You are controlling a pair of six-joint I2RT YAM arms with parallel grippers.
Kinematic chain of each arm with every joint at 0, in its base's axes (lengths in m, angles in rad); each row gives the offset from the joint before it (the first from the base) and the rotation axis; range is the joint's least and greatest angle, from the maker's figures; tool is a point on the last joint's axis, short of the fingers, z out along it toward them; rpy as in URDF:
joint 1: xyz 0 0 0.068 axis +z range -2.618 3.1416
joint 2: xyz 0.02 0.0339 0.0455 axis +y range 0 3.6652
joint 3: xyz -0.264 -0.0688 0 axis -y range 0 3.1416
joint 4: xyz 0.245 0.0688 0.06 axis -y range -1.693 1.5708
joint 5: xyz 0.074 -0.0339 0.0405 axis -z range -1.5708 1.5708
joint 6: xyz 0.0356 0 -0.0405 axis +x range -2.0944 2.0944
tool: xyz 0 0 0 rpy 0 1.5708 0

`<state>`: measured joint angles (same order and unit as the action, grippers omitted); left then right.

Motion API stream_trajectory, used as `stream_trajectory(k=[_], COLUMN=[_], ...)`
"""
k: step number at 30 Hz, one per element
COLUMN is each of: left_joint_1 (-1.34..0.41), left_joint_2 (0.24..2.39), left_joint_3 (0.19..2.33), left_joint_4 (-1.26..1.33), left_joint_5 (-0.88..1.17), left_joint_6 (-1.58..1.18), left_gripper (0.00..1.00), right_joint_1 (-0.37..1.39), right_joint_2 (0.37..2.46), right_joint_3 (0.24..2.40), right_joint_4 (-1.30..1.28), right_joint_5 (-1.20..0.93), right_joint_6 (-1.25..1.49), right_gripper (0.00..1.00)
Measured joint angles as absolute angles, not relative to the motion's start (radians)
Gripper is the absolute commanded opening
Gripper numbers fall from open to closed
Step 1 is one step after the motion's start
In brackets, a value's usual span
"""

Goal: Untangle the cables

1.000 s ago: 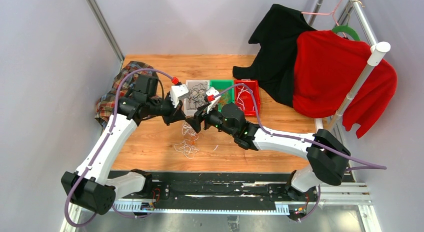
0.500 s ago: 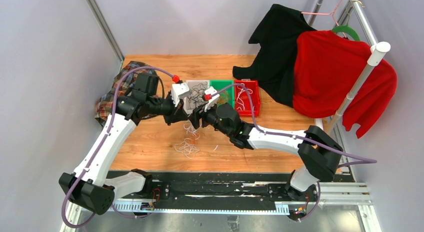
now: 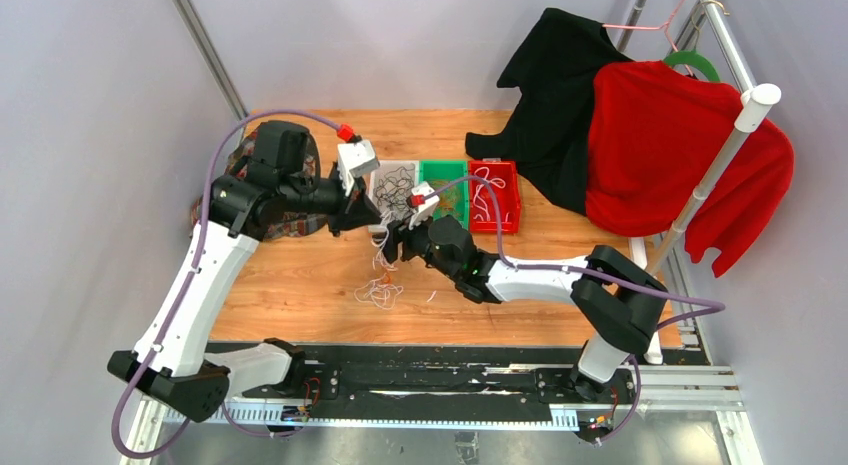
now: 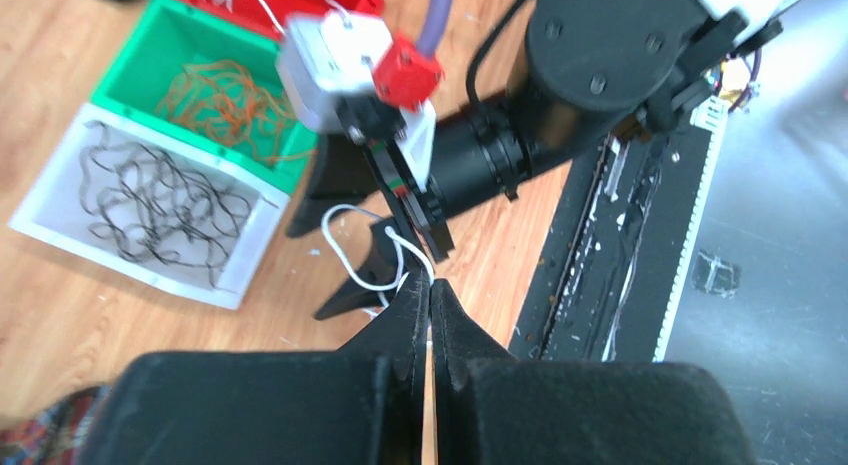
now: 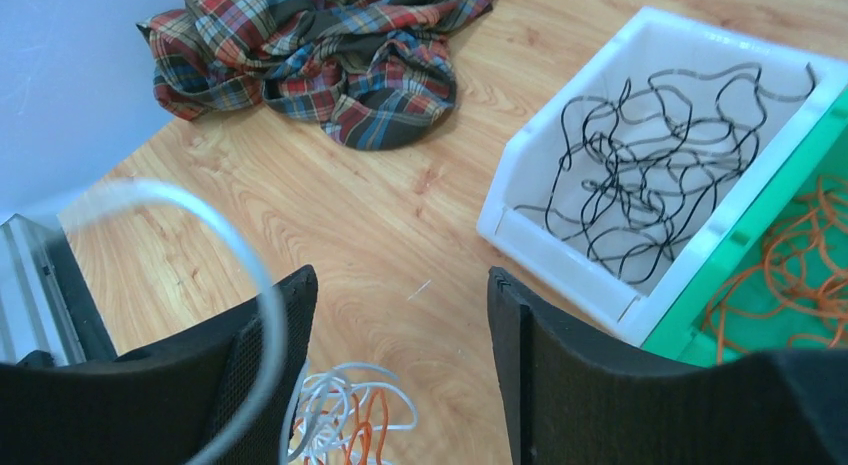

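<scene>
While the left gripper (image 4: 428, 285) is being held clenched on a thin white cable (image 4: 408, 253), that strand is being held up above the wooden table (image 3: 300, 285), over a small tangle of white and orange cables (image 3: 380, 290) lying on the wood near the bins. The right gripper (image 5: 400, 285) is being held released just beside it, fingers spread wide with nothing pinched; a blurred white loop is being seen curving over one finger. Black cables (image 5: 650, 165) are being contained in the white bin (image 5: 560, 250), orange cables (image 4: 225, 95) in the green bin (image 3: 443, 166), white cables (image 3: 488, 195) in the red bin (image 3: 515, 200). A plaid cloth (image 5: 330, 55) is lying crumpled at the table's far left
</scene>
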<state>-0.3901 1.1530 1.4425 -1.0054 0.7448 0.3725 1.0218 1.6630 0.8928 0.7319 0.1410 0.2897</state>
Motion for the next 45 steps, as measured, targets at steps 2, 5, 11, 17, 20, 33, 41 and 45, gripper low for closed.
stream_trajectory(k=[2,5,11,17,20,33,41,45], left_joint_1=[-0.395,-0.397,-0.41,-0.422,-0.423,-0.423,-0.423,-0.423], left_joint_2=[1.182,1.23,1.29,1.337,1.375,1.493,1.462,1.437], left_joint_3=[1.526,1.657,1.853,2.0,2.092,2.527,2.511,2.505], left_joint_4=[-1.036,-1.061,-1.09,-1.119,-1.139,-1.1,-0.966,-0.873], left_joint_5=[0.738,0.732,0.715,0.682,0.658,0.53,0.453,0.39], left_joint_6=[0.366,0.359,0.334,0.315,0.308,0.306,0.306,0.313], left_gripper=[0.01,0.0,0.0,0.0,0.0,0.0,0.0,0.0], right_joint_1=[1.022,1.022,1.022,1.022,1.022,1.032,1.033,1.034], right_joint_2=[1.663,1.663,1.658,1.612,1.6,1.608,1.634,1.644], right_joint_3=[0.864,0.806,0.717,0.638,0.597,0.461,0.461,0.446], right_joint_4=[0.751,0.792,0.84,0.906,0.956,0.967,0.96,0.959], right_joint_5=[0.137,0.132,0.122,0.119,0.12,0.147,0.16,0.163], right_joint_6=[0.309,0.341,0.387,0.427,0.449,0.48,0.483,0.494], right_gripper=[0.6,0.59,0.53,0.48,0.49,0.48,0.23,0.23])
